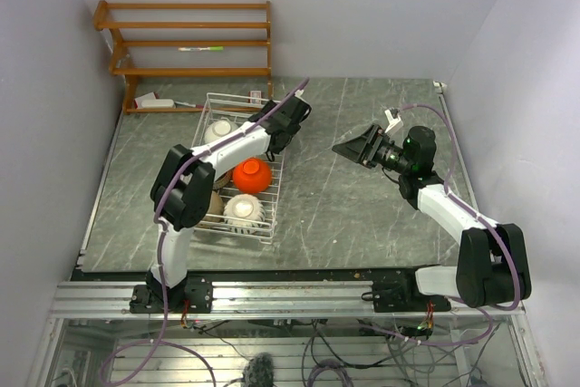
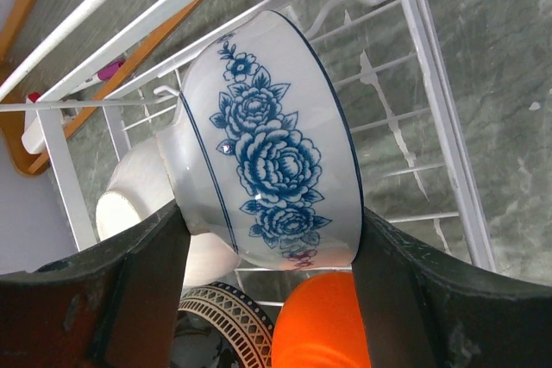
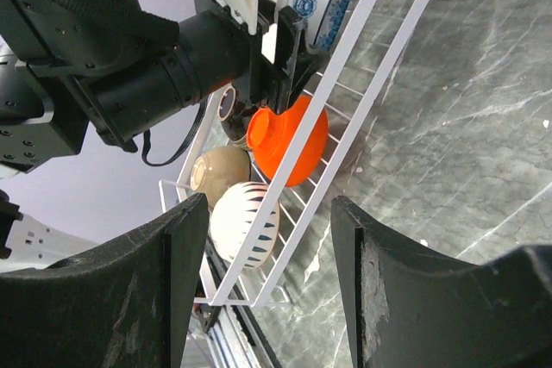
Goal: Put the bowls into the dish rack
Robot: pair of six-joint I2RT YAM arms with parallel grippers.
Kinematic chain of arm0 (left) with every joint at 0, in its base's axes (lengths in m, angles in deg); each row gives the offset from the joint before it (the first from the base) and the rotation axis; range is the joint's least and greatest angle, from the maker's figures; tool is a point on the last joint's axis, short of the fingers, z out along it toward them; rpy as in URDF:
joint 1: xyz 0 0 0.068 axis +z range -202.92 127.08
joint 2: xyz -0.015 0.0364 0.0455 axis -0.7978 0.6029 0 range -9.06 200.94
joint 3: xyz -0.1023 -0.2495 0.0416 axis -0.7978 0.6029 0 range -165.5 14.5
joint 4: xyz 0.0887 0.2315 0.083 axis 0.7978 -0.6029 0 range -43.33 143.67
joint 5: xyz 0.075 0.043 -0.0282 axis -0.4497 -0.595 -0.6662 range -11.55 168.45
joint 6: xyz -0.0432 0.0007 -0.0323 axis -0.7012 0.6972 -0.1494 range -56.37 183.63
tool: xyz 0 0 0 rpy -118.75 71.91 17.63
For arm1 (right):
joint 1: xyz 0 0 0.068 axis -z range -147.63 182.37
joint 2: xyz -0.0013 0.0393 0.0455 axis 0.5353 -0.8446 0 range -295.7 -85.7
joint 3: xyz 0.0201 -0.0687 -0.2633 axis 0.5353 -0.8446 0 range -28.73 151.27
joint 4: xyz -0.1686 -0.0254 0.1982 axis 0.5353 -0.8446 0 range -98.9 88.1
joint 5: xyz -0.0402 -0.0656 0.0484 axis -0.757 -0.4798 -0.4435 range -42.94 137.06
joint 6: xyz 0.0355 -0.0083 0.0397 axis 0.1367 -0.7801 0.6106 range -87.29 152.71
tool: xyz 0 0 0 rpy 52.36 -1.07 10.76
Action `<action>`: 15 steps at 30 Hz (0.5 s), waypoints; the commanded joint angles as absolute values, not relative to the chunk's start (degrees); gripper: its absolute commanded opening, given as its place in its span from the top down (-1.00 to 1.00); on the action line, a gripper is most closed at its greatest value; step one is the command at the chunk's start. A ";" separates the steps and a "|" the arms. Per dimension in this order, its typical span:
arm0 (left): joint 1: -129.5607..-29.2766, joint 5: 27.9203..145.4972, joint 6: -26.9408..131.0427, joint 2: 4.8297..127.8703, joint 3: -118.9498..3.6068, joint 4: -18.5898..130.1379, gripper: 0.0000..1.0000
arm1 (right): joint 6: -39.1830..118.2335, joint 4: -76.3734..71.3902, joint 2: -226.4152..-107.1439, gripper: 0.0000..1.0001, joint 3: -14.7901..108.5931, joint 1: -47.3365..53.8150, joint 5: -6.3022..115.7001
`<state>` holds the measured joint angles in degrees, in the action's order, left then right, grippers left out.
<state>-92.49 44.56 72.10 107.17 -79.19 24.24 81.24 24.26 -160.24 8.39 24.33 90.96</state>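
The white wire dish rack [image 1: 277, 189] lies left of centre. In it are an orange-red bowl [image 1: 251, 175], a cream ribbed bowl [image 1: 244, 211], a tan bowl [image 1: 215, 203] and a white bowl [image 1: 217, 130]. My left gripper [image 1: 288, 124] is over the rack's far right end. It is shut on the white bowl with blue flowers [image 2: 267, 152], held on its side inside the rack [image 2: 431, 109], above the orange bowl [image 2: 319, 325] and a dark patterned bowl [image 2: 220, 325]. My right gripper [image 1: 353, 147] is open and empty above the table, right of the rack [image 3: 345, 66].
A brown wooden slatted shelf [image 1: 190, 43] stands against the back wall, behind the rack, with small items on its bottom level. White walls close in the table on the left, back and right. The grey marble table [image 1: 362, 215] spreads right of the rack.
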 commanded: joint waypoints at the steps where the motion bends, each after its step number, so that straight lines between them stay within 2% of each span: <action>1: -92.90 48.03 70.56 105.99 -76.07 21.04 0.59 | 80.21 24.13 -158.52 -0.17 8.96 24.75 90.00; 9: -93.16 49.07 70.30 105.84 -73.79 20.66 0.49 | 79.47 22.59 -158.00 -0.17 9.44 24.72 89.54; 15: -93.24 50.40 70.31 107.48 -74.36 21.23 0.32 | 78.48 21.10 -157.77 -0.18 9.69 24.72 88.99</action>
<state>-92.73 44.58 72.23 104.33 -75.04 24.28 80.04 22.62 -158.97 8.44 24.40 89.69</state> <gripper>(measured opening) 0.764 0.586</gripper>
